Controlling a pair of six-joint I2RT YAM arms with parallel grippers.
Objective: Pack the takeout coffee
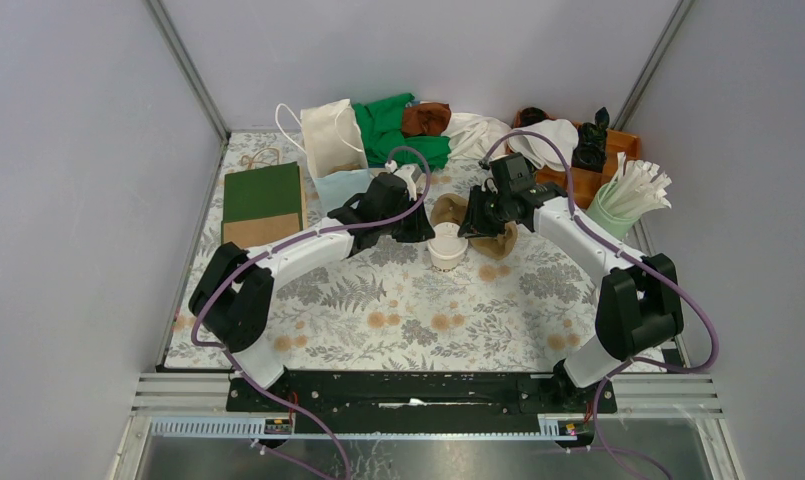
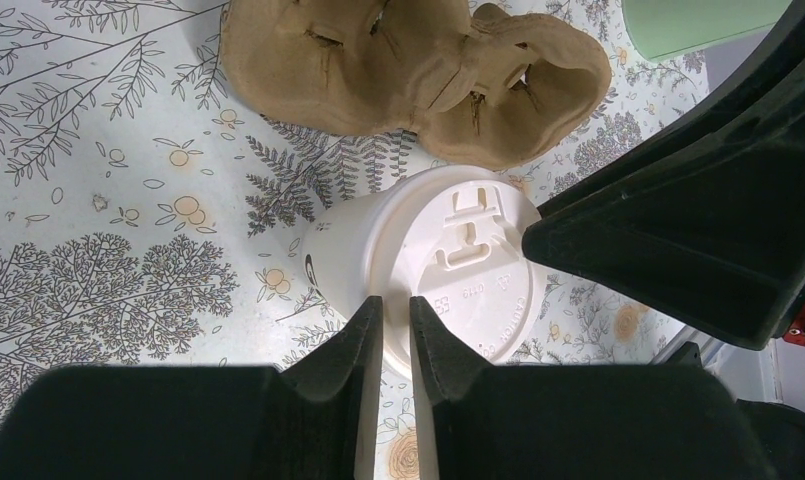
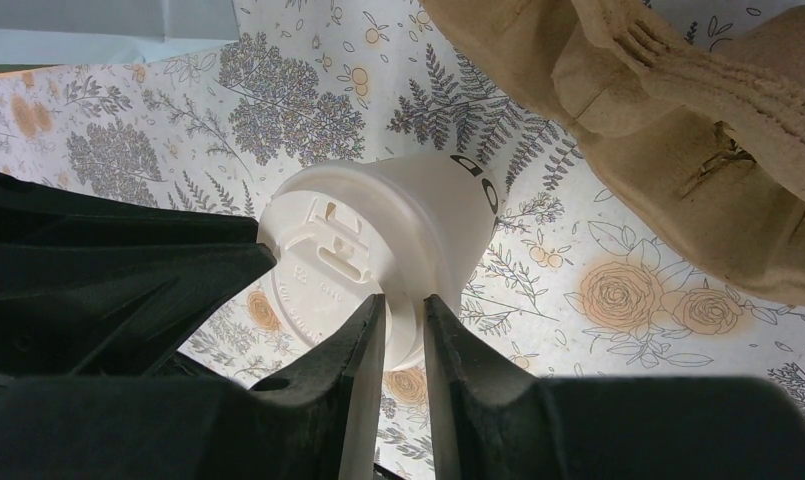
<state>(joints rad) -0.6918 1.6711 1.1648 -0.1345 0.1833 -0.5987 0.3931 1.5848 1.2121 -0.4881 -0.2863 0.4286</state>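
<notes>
Two pincers, one coffee cup.
From above, the coffee cup (image 1: 446,250) stands upright on the table (image 1: 398,320) between my arms, just in front of the pulp tray (image 1: 500,245); my fingertips are hidden there. Only the wrist views show the grip: my left pincer (image 2: 396,305) and right pincer (image 3: 403,300) each clamp the rim of the lid (image 2: 468,260) from opposite sides. The cup's base is hard to make out.

The left arm (image 1: 308,250) and right arm (image 1: 578,232) share one build: white tubular links between chunky black joint housings. A purple cable (image 1: 210,300) loops along each (a matching one on the right). The left gripper (image 2: 396,305) and right gripper (image 3: 405,305) have matte black, wedge-shaped fingers (image 3: 363,380). Both bases are bolted to a black rail (image 1: 418,390).
</notes>
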